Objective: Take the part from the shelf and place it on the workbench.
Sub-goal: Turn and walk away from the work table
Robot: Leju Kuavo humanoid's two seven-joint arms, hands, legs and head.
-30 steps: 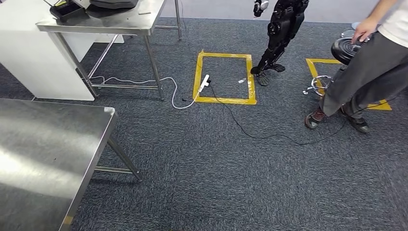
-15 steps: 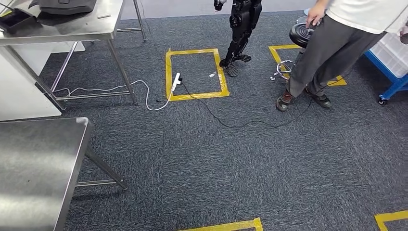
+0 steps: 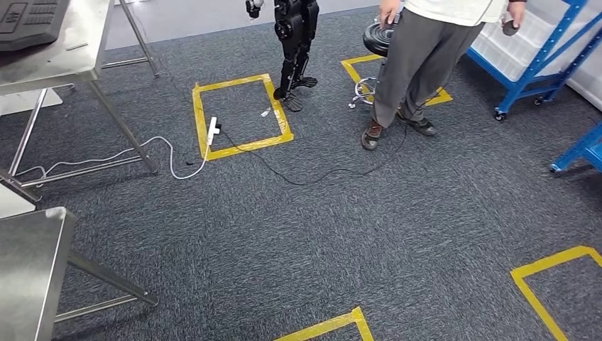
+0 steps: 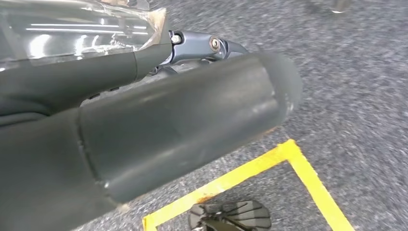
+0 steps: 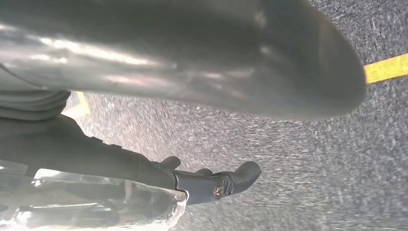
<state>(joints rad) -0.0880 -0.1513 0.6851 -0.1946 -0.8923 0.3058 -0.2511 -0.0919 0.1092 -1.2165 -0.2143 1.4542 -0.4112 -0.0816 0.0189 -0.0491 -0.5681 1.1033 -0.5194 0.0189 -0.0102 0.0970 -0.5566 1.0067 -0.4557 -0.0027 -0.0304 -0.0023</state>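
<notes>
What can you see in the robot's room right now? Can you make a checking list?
Surface: shiny steel workbench corner, bare where it shows.
Job's things: blue metal shelf holding white bins; part: nothing seen.
Clutter: round black stool; dark flat device on a second steel table.
Hands: left hand and right hand hang over the carpet, holding nothing.
Cables: white cable with power strip; thin black cable across the floor.
Surroundings: grey carpet, yellow tape squares, a standing person, another black robot's legs.
</notes>
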